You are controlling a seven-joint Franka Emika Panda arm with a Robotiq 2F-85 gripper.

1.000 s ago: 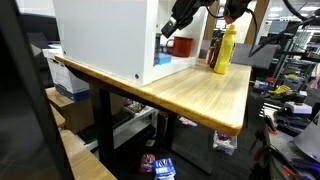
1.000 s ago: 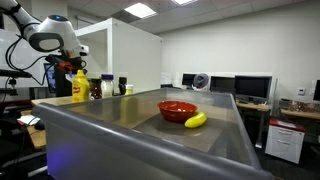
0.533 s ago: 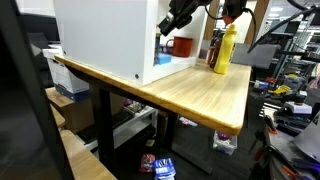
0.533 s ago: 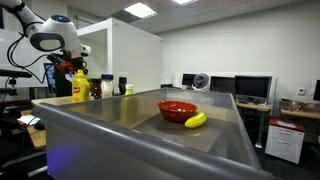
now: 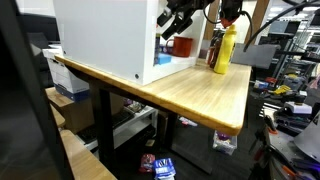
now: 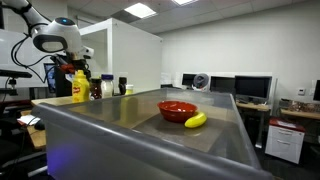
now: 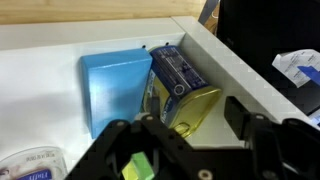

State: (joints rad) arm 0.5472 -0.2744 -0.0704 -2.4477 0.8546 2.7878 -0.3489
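I see a big wooden table (image 5: 200, 95) on dark legs (image 5: 104, 125). The wall (image 6: 260, 45) is white, and lights (image 6: 138, 10) shine in the ceiling (image 6: 200, 12).

Tall yellow plastic squeeze bottle (image 5: 224, 50) sits near the gripper (image 5: 172, 27), a bit lower; red round bowl (image 6: 177, 109) and yellow banana (image 6: 195, 120) are well away.

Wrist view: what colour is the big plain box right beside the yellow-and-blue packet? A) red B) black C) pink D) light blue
D: in the wrist view the box beside the yellow-and-blue packet is light blue all over.
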